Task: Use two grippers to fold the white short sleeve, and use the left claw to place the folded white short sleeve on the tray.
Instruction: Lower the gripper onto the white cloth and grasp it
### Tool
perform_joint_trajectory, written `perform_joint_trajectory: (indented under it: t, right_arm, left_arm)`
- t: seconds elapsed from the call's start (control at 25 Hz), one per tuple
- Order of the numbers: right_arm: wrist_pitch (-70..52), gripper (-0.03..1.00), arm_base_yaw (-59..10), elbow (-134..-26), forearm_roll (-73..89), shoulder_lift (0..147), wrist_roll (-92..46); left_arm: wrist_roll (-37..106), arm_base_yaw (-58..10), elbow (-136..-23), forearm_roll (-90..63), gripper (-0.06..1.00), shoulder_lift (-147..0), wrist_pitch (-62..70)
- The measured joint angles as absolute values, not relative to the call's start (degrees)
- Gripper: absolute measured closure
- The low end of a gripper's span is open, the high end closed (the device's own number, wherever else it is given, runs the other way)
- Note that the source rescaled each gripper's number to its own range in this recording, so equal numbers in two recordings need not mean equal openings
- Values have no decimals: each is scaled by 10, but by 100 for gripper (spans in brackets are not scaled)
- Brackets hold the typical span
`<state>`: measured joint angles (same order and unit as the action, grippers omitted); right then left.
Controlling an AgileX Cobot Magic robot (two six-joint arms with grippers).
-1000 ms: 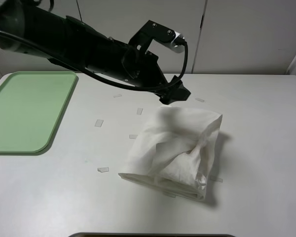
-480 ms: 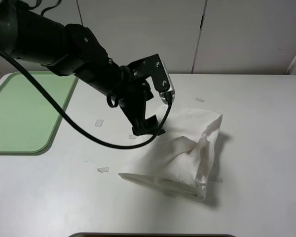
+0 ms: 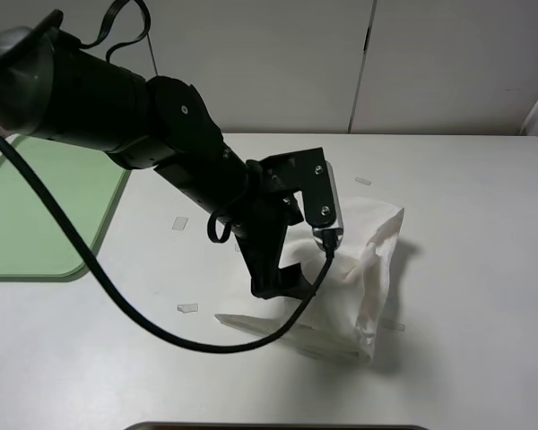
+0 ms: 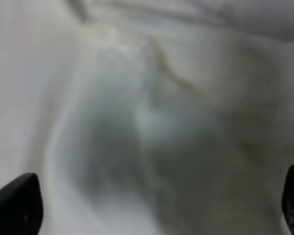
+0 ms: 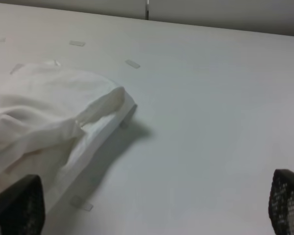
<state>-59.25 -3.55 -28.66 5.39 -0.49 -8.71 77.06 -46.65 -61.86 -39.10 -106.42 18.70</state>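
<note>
Fingers (image 4: 12,205) of the left arm stand wide apart: in the left wrist view their dark tips sit at opposite edges of the picture, with blurred white cloth filling the space between and nothing yet pinched. From the high camera the left arm (image 3: 273,285) reaches down over the near-left part of the shirt (image 3: 368,269), its tip still above the cloth.

Over on the right arm, the fingers (image 5: 14,203) are likewise spread, dark tips at the two lower corners of its wrist view, hanging over bare desk (image 5: 210,107) beside the shirt and holding nothing.

Folding looks finished, as far as one can judge: the shirt lies as a compact, layered bundle near the middle of the desk, a bit rumpled on top, with stacked edges showing along its near side. What remains is the carrying. The tray (image 3: 45,210) sits at the far left edge of the desk, well apart from the shirt, and carries nothing that can be seen. So the left arm has yet to close on the bundle, lift it, and set it on the tray.
</note>
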Motion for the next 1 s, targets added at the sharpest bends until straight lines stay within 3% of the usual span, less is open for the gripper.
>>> perform_joint_trajectory:
  t: [0.52, 1.0]
  right_arm:
    - [-593, -3, -35, -287, 54, -5, -87]
    - [-593, -3, -35, -287, 54, -5, -87]
  left_arm:
    - [827, -529, -619, -571, -3, -1064, 257]
    - [784, -492, -619, -569, -2, -1069, 136]
